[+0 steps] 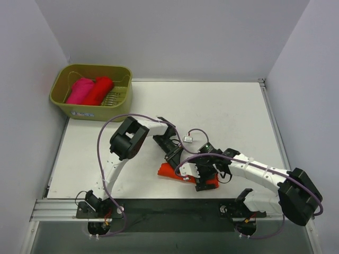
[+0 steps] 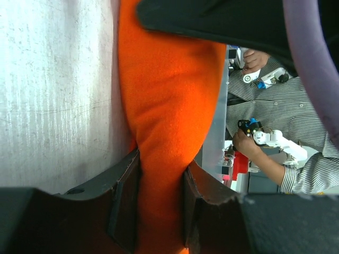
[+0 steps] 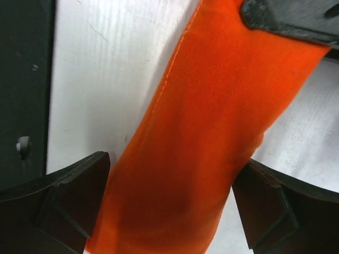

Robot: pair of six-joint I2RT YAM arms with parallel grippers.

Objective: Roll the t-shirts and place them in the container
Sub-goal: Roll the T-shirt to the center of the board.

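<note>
- 3 t-shirts counted: the orange-red t-shirt (image 2: 164, 106) sat between both sets of jaws, the deeper red t-shirt (image 1: 100, 89) and the magenta t-shirt (image 1: 79, 91) well apart from any jaws
- 1 olive basket (image 1: 90, 109), also far from the jaws
- 2 grippers seen: left gripper (image 2: 161, 180), right gripper (image 3: 169, 190)
- 1 table (image 1: 222, 106), under the jaws

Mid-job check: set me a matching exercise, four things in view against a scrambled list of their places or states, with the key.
Things:
1. orange-red t-shirt
2. magenta pink t-shirt
3. left gripper
4. right gripper

Places or states:
A. jaws wide apart, one on each side of the orange cloth
B. lying in the olive-green basket
C. on the table, by its near edge
D. pinched shut on the orange cloth

Pairs: 1-C, 2-B, 3-D, 4-A.
</note>
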